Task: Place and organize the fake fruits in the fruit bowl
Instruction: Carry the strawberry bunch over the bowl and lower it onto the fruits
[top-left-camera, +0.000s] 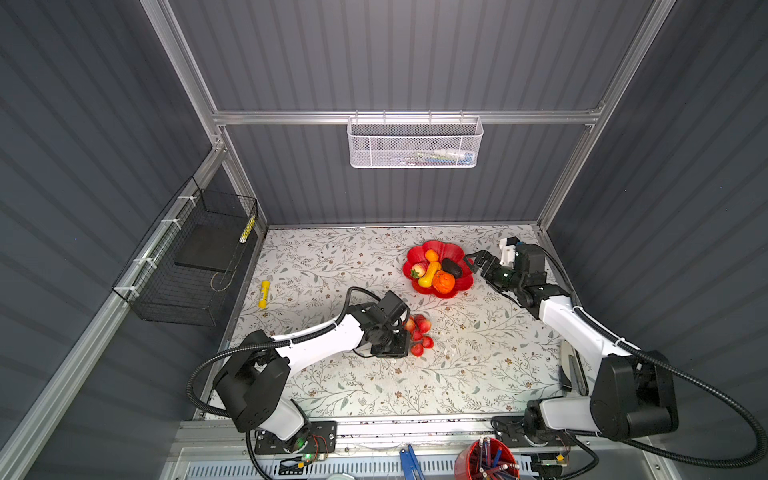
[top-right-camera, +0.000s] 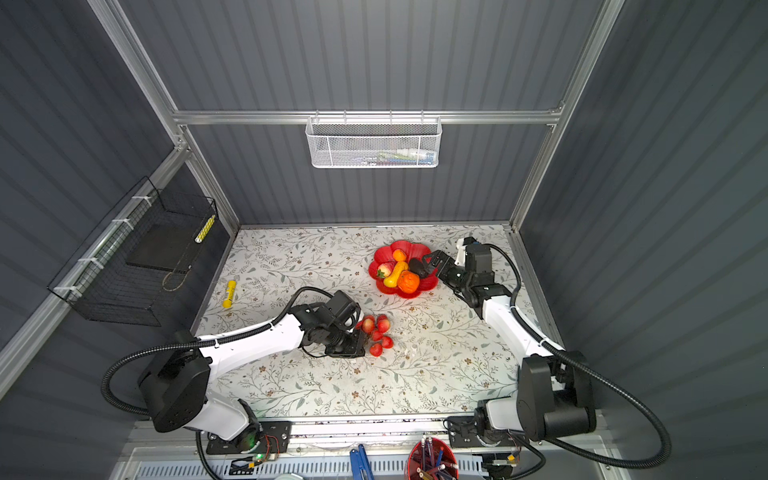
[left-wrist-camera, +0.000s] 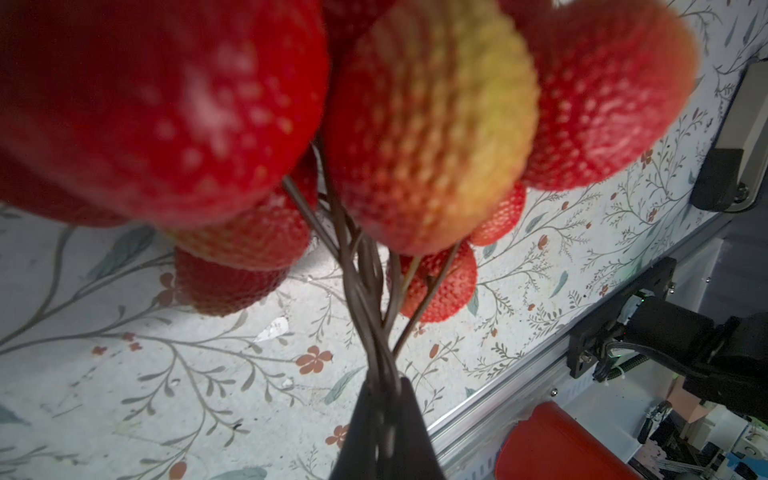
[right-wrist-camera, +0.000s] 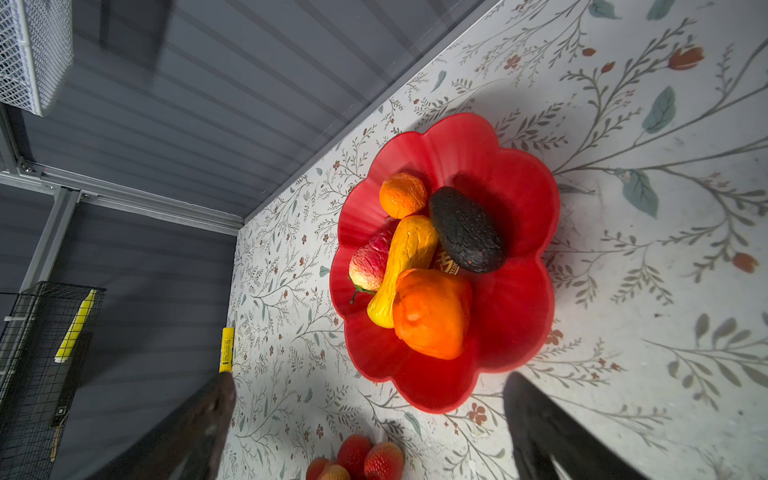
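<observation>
grey ribbed walls close in a table (top-left-camera: 332, 395) covered in a pale cloth printed with leaves and flowers. on its far right part sits the fruit bowl (right-wrist-camera: 511, 324), a glossy red flower-shaped dish, seen in both top views (top-left-camera: 446, 249) (top-right-camera: 415, 249). five fruits lie in it, bunched together: a small orange (right-wrist-camera: 402, 195) toward the back wall, a dark avocado (right-wrist-camera: 465, 230) on the side facing the right arm, an elongated yellow fruit (right-wrist-camera: 405, 262) across the middle, a pink-red strawberry (right-wrist-camera: 368, 264) against its far side, and a ridged orange fruit (right-wrist-camera: 430, 313) at the near end. the red fruit bunch (top-left-camera: 419, 332) is out of the bowl, near the middle of the table and well apart from the dish. the left gripper (left-wrist-camera: 384, 390) is clenched on the bunch's thin dark stems, with the bumpy red berries (left-wrist-camera: 415, 124) crowding its wrist camera; whether the bunch is off the cloth i cannot tell. the right gripper (top-left-camera: 471, 262) is at the bowl's edge beside the avocado, jaws spread wide and holding nothing. a yellow marker (top-left-camera: 264, 294) lies by the table's left edge.
</observation>
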